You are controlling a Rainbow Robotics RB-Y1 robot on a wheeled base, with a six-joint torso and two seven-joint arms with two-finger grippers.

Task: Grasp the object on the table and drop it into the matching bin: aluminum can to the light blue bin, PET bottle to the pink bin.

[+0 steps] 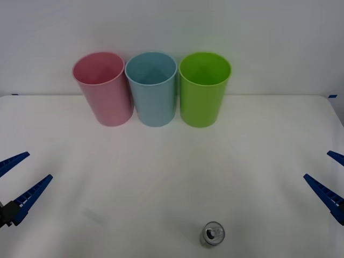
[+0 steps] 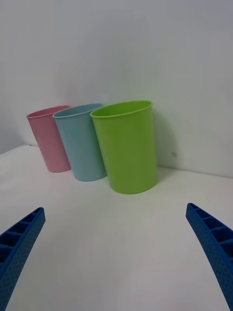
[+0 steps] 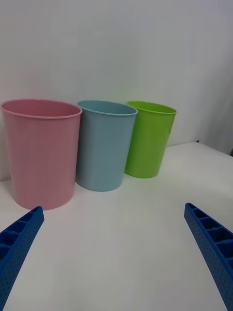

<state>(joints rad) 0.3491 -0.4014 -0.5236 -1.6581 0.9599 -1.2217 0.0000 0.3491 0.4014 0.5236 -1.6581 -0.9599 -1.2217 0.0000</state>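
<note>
One aluminum can (image 1: 213, 234) stands upright on the table (image 1: 161, 177) near the front edge, slightly right of centre, silver lid and pull tab facing up, nothing touching it. Open white tabletop lies all around it; no item sits between the can and either arm. Three bins stand in a row at the far edge against the white wall: pink bin (image 1: 103, 88) on the left, light blue bin (image 1: 152, 88) in the middle, lime green bin (image 1: 203, 88) on the right. Pink and light blue rims touch or nearly touch; the green one sits just beside the blue. All three are upright, well apart from the can, straight path from can to the blue bin unobstructed. Left gripper (image 1: 17, 180) hovers high at the left edge of the table, fingers spread wide, holding nothing. Right gripper (image 1: 329, 177) hovers at the right edge, fingers likewise spread and empty. Both wrist views look across bare table toward the bin row between their own splayed blue fingers (image 2: 213, 243) (image 3: 211, 248).
</note>
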